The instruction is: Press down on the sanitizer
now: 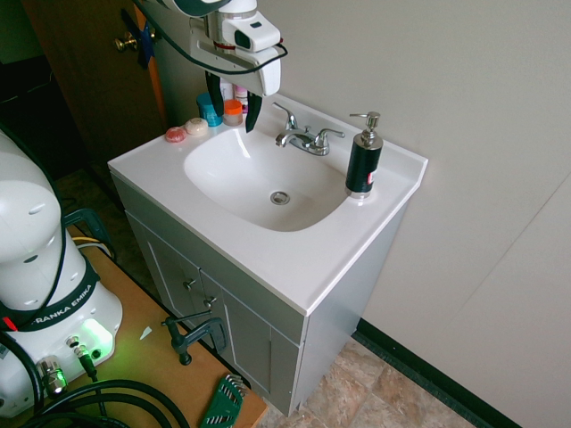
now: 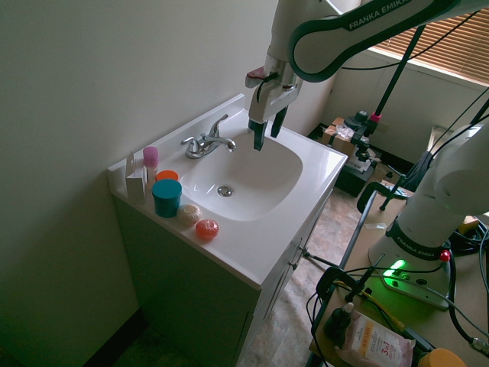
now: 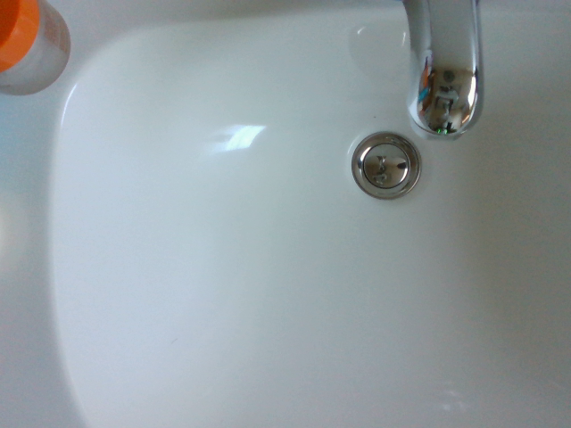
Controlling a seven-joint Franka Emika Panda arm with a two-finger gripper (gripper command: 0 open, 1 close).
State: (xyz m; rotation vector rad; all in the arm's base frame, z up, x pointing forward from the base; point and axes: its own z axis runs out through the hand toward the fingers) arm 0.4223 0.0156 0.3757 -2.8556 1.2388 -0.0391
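First exterior view, with the drain (image 1: 279,198) as the middle of a clock face and twelve at the picture's top: the arm's white base (image 1: 53,330) sits nearest, at eight o'clock, beside a dark clamp (image 1: 192,336). Beyond them is the white worktop (image 1: 294,269) with its sunken basin (image 1: 214,174). The sanitizer (image 1: 363,162), a black bottle with a silver pump head, stands upright on the worktop between two and three o'clock, just beside the basin's rim. The chrome faucet (image 1: 308,139) is at one o'clock. Toward ten o'clock lie a red round thing (image 1: 175,135) and a pale one (image 1: 196,127); farther round, at eleven, stand the orange-lidded jar (image 1: 233,112) and the teal jar (image 1: 210,110).

The gripper (image 1: 234,122) hangs at eleven o'clock, pointing down, its two dark fingers wide apart with nothing between them. It is well apart from the sanitizer.

In the second exterior view, the forearm (image 2: 367,30) enters from one o'clock and slopes down toward twelve, where the wrist (image 2: 276,86) bends downward. Looking down, the wrist view takes in the basin, drain and faucet spout.
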